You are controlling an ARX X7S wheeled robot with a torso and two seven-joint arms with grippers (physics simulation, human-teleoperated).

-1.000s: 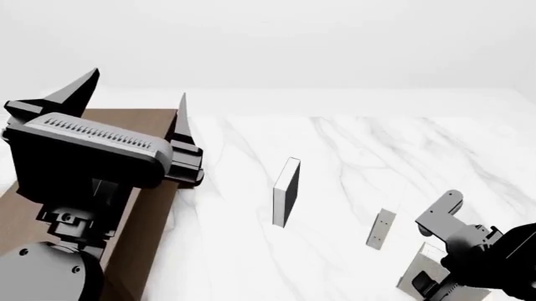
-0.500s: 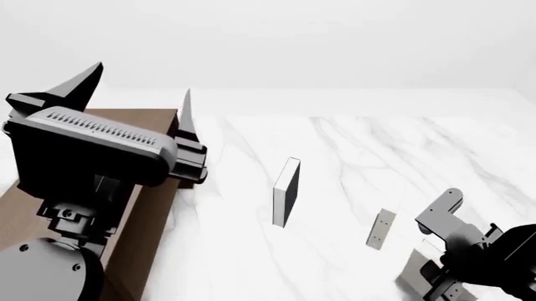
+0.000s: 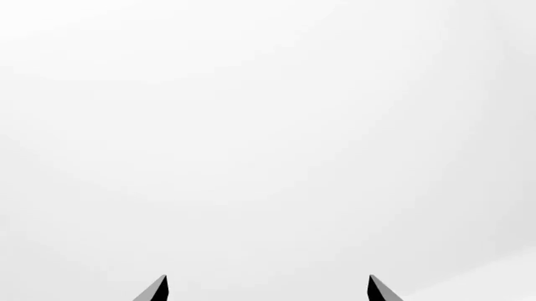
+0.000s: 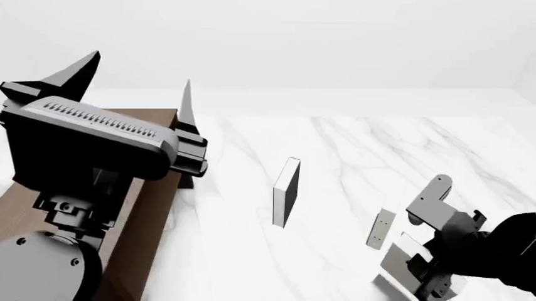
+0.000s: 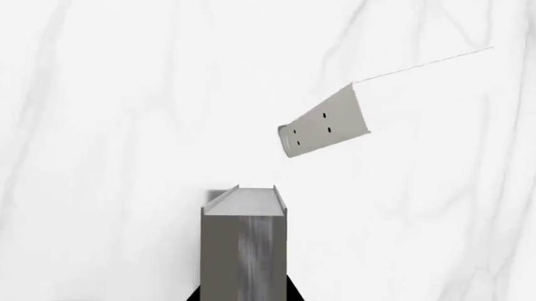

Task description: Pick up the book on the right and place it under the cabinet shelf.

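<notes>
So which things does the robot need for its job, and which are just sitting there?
Needed for the job:
- the grey book, held in the right claw
- the brown cabinet, where the book has to go

Just sitting there:
- the black book with white pages, standing on the table
- the pale book with dots
- the left claw, open and holding nothing
</notes>
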